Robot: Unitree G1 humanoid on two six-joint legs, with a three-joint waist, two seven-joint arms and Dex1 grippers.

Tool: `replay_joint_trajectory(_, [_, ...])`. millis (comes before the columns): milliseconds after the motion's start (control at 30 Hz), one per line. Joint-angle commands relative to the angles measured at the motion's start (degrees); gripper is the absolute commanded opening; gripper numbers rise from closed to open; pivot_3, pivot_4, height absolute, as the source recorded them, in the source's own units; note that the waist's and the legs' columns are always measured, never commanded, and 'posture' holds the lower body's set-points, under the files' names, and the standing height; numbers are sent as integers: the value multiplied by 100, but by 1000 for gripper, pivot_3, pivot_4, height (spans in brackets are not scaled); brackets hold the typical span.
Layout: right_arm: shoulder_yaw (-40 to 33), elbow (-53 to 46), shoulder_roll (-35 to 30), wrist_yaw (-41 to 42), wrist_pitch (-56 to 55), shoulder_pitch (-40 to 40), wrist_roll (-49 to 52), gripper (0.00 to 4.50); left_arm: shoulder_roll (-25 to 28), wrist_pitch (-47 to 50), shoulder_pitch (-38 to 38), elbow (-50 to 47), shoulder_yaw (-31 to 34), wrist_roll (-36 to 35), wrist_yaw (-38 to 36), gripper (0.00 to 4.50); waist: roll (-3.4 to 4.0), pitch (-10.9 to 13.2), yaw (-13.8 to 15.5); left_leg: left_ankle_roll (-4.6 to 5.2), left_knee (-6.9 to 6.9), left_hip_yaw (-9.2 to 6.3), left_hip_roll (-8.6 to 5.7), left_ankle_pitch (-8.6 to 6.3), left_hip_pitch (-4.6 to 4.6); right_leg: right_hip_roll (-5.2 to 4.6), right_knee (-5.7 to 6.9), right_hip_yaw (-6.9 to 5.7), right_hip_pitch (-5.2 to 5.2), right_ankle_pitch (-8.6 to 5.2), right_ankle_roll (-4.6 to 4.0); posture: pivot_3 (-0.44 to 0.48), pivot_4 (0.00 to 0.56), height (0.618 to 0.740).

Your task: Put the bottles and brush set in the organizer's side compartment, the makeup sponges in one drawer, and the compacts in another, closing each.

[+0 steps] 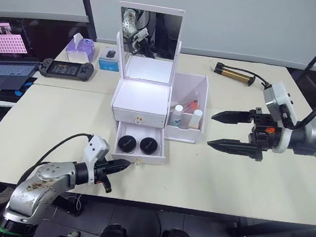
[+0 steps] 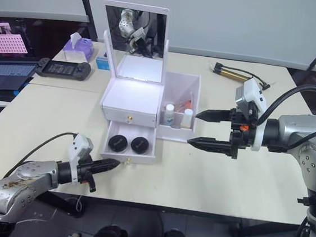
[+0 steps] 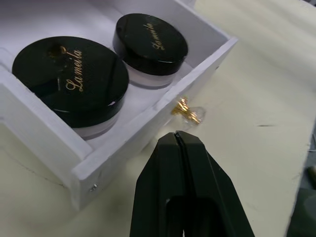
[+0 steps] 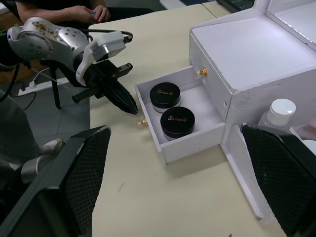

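In the middle of the frame the white wooden organizer (image 1: 141,102) with its upright mirror stands on the cream worktop (image 1: 209,169), its lower drawer (image 1: 139,147) pulled open with two round black-lidded compacts (image 1: 138,144) lying side by side inside. The white-capped bottles (image 1: 176,115) stand in the side compartment to its right, and the upper drawer is closed. The left gripper (image 1: 120,166), fingers pinched together and holding nothing, points at the drawer's small gold knob (image 3: 186,110) from just beside it, lower left of centre. To close the drawer well, I'd say press squarely on the front panel by the knob and push straight in so it doesn't skew. The right gripper (image 1: 220,129) hangs spread wide and empty, right of the side compartment, apart from it
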Motion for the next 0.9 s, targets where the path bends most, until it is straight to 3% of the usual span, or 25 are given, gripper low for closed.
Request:
replay_joint_trajectory(33, [-230, -156, -66, -61, -44, -48, 34, 4500, -136, -341, -390, 253, 25, 262, 231, 17, 0, 0, 2, 0, 0, 0, 0, 0, 1, 0, 0, 0, 2, 0, 0, 0, 150, 689])
replay_joint_trajectory(400, [-384, -335, -120, -275, 76, 6, 161, 4500, -514, -730, -1234, 1184, -153, 712, 471, 17, 0, 0, -3, 0, 0, -3, -1, 0, -1, 0, 1, 0, 1, 0, 1, 0, 150, 689])
replay_joint_trajectory(633, [-440, -426, -134, -378, 175, -17, 217, 4500, -703, -1001, -2144, 2149, -236, 1075, 478, 17, -2, 0, -9, 1, 2, -1, -6, 1, -4, -1, 0, -5, 3, 2, 3, 0, 150, 689])
replay_joint_trajectory(900, [-484, -461, -135, -476, 226, -47, 205, 4500, -729, -1099, -2280, 2250, -260, 1156, 323, 17, -1, -1, -19, 0, 2, 0, -5, 1, -5, -1, 2, -5, 1, 2, 4, 0, 150, 689])
